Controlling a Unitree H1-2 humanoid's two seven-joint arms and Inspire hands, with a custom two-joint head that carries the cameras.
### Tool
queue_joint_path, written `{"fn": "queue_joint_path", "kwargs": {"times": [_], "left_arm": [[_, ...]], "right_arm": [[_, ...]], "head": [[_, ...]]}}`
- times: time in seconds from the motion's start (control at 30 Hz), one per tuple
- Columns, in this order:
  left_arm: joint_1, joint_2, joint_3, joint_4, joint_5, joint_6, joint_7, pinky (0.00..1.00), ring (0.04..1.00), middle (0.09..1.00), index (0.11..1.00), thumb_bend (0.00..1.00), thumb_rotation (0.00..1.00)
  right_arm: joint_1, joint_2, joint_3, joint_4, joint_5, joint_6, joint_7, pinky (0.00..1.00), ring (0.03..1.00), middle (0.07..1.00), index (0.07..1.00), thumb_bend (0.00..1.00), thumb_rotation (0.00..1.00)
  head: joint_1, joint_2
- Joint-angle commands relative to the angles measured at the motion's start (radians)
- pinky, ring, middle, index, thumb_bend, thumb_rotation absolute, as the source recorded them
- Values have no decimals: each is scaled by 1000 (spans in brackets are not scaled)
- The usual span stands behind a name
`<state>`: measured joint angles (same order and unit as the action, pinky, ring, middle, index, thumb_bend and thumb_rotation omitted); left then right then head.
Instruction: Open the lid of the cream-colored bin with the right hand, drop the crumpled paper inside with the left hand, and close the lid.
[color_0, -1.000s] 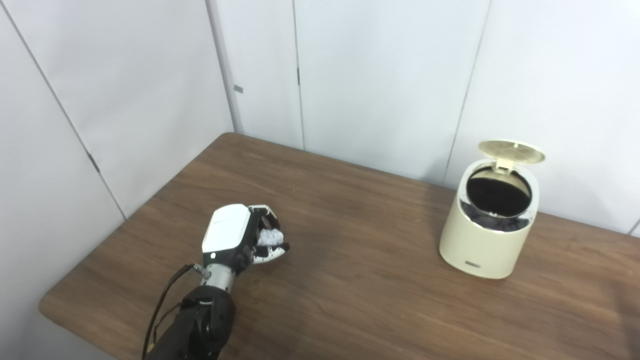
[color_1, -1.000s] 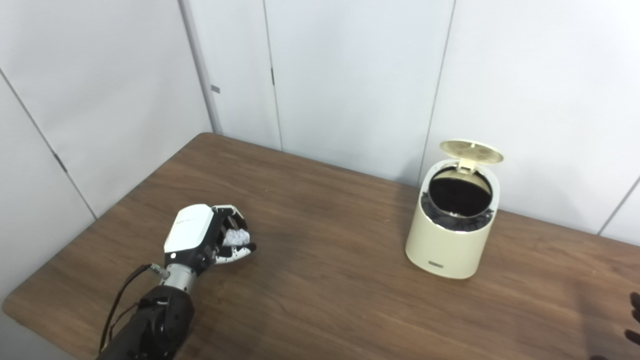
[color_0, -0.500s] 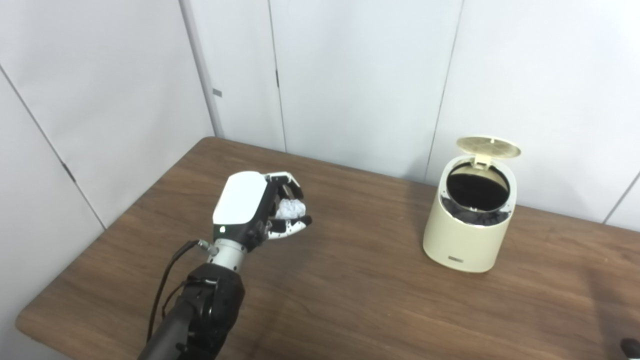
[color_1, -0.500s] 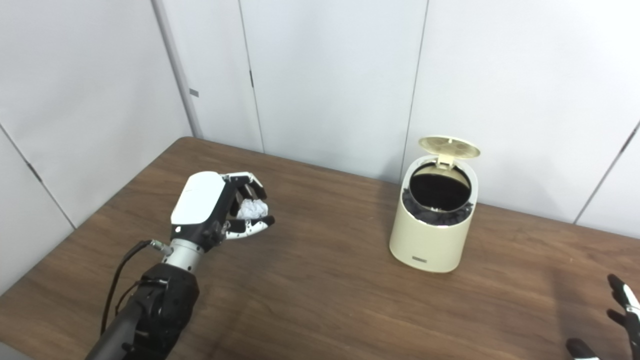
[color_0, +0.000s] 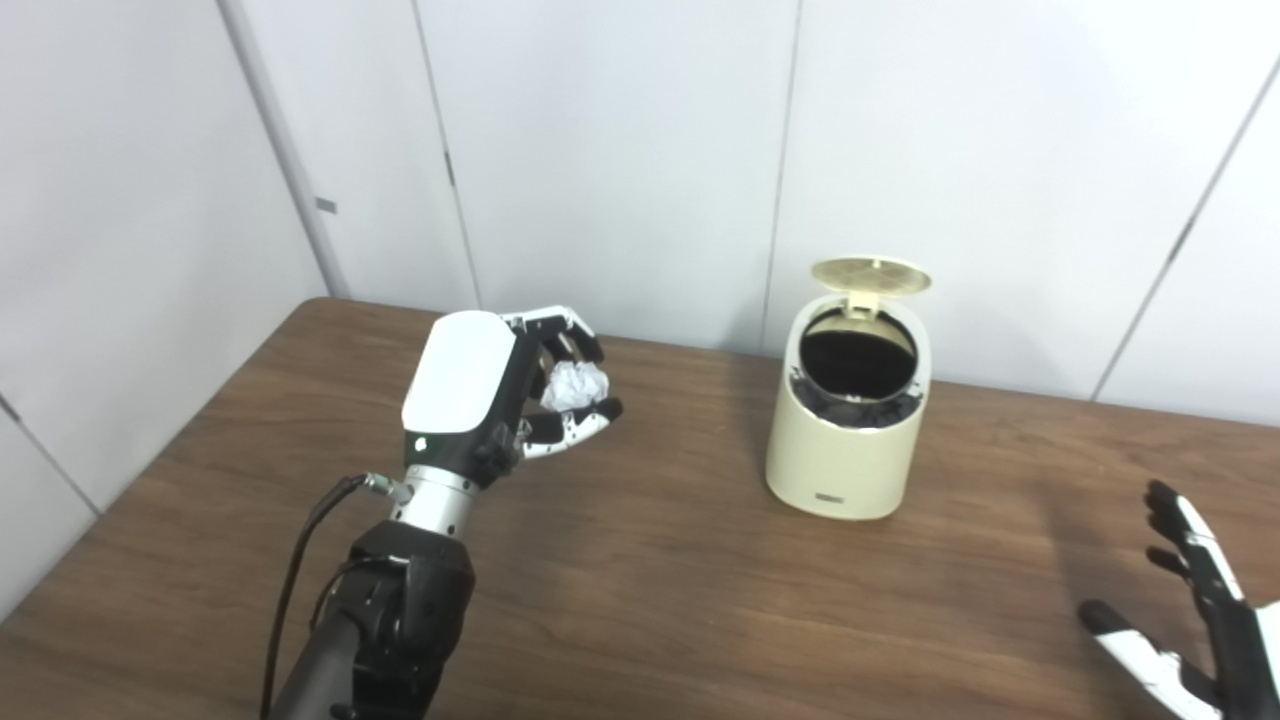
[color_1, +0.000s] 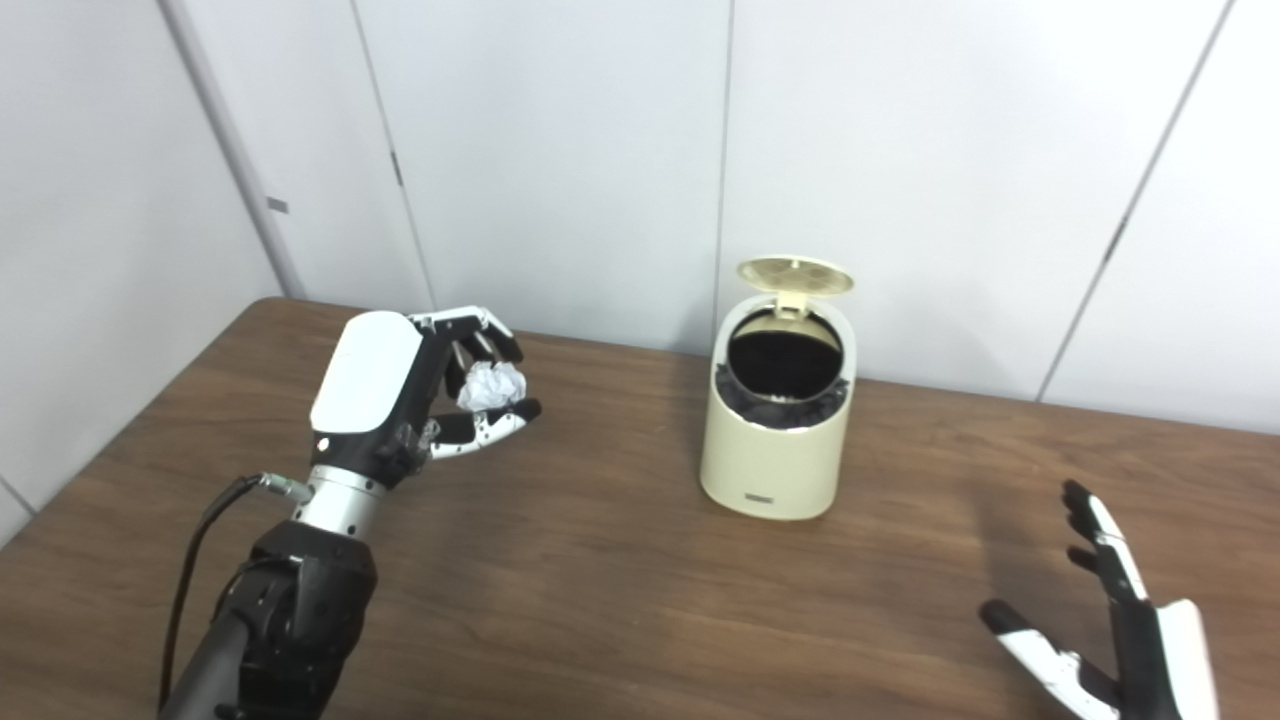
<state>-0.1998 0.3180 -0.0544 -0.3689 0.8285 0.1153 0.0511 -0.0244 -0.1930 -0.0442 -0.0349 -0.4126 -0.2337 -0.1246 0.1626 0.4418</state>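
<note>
On table (color_0: 640, 600), one bin (color_0: 845, 450), lid (color_0: 870, 275) up; left hand (color_0: 500, 395) clutching one paper ball (color_0: 575, 385)

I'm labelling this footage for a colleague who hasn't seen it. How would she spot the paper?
On the brown wooden table, find the left hand with its white back, raised left of the cream-colored bin. The small white crumpled paper ball sits in its fingers, the scene's only wrinkled thing.

Crumpled paper (color_0: 574, 384) in left robot hand (color_0: 505, 392), well left of open-lidded bin (color_0: 848, 433).
</note>
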Motion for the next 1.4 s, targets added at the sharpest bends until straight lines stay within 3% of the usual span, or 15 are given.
{"fn": "queue_joint_path", "kwargs": {"times": [0.0, 0.13, 0.3, 0.43, 0.73, 1.37], "left_arm": [[-56, 0, 1, 12, 14, -39, 42, 185, 274, 460, 498, 522, 0], [-87, -8, -11, 56, 21, -74, 57, 168, 258, 460, 499, 522, 0], [-118, -17, -8, 91, 0, -100, 60, 185, 276, 463, 498, 522, 0], [-147, -23, -13, 128, -11, -134, 73, 225, 358, 496, 496, 501, 0], [-211, -53, -53, 206, 3, -176, 101, 195, 360, 502, 505, 498, 0], [-291, -121, -134, 372, 43, -247, 229, 160, 331, 465, 536, 492, 0]], "right_arm": [[1, 48, 24, -17, 0, 0, -22, 831, 896, 905, 912, 800, 749], [7, 68, 35, -28, -18, 3, -31, 805, 884, 898, 887, 790, 706], [14, 92, 48, -40, -49, 41, -34, 786, 866, 889, 886, 850, 737], [18, 114, 60, -47, -58, 69, -37, 794, 869, 891, 896, 887, 751], [17, 145, 82, -30, -80, 72, -65, 793, 876, 900, 891, 925, 756], [14, 149, 112, 11, -65, 55, -101, 833, 909, 915, 916, 925, 739]], "head": [[-28, -4], [-88, -11], [-140, -16], [-177, -24], [-247, -39], [-277, -50]]}}
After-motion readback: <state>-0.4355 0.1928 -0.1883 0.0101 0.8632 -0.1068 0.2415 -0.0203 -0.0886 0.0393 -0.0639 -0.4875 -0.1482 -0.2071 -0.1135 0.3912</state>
